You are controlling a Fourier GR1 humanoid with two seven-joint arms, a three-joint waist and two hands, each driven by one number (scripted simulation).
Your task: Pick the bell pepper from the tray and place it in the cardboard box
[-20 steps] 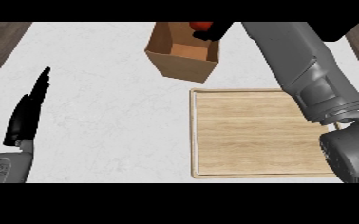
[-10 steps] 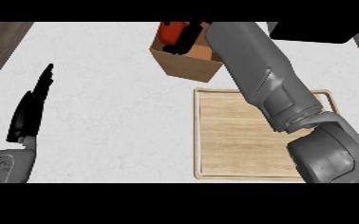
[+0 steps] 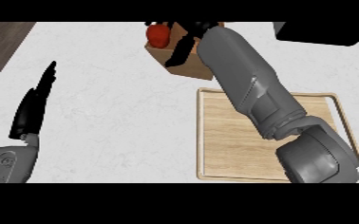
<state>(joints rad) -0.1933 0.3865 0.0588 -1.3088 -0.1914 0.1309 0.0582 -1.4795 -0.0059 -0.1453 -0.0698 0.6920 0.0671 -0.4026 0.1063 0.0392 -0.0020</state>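
Bell pepper (image 3: 158, 34): glossy red, at left rim of brown cardboard box (image 3: 188, 66) | right hand (image 3: 184, 47): fingers released | left hand (image 3: 33, 105): straight-fingered

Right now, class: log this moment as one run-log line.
right hand: open over cardboard box | bell pepper: at box's left rim | tray: no pepper | left hand: resting open

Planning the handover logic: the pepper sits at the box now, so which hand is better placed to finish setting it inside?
Right. The right hand is over the cardboard box beside the bell pepper; the left hand rests open near the left edge.
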